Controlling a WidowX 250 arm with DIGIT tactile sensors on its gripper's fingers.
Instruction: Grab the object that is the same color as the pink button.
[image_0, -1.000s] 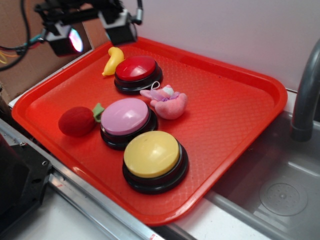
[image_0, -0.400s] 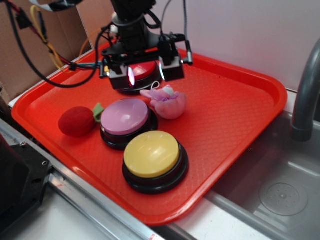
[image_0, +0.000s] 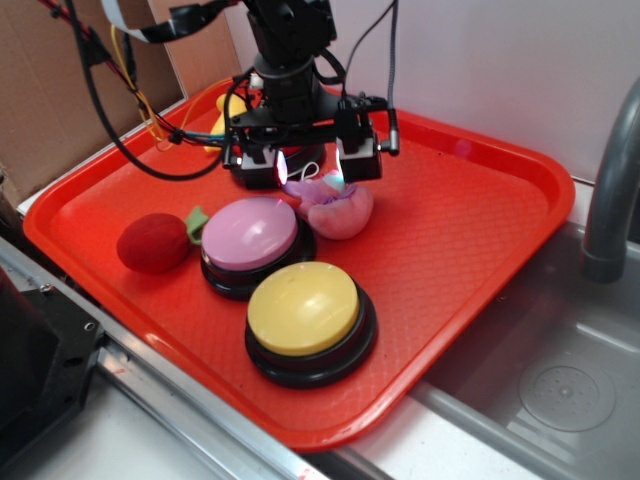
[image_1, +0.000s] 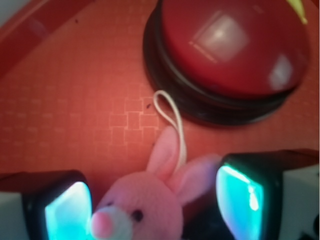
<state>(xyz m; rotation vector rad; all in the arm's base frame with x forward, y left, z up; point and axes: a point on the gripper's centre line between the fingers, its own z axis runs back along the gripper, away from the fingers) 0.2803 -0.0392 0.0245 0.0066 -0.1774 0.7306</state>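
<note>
- The red tray lies on the counter with a raised rim all round; its near-left rim runs along a metal rail, and its right side ends just beside a sink basin with a grey faucet pipe.
- Far left on the tray sits the red plush strawberry, its green leaf touching the pink button.
- In front of the pink button stands the yellow button, their black bases touching or nearly so; it lies near the tray's front rim.
- The widest bare floor is the right half of the tray, from the plush out to the right rim; the left corner behind the strawberry is also bare.
- The yellow banana toy shows only in part behind the arm, near the back-left rim.
- The red button sits just behind the gripper; in the wrist view its black base nearly meets the plush's white loop.
- The pink plush animal lies just right of the pink button and in front of the red button, ears toward the red button.
- The gripper is spread wide and holds nothing; its fingers stand one on each side of the plush's head, with the right finger close against an ear. Whether either pad touches the toy cannot be told.
</note>
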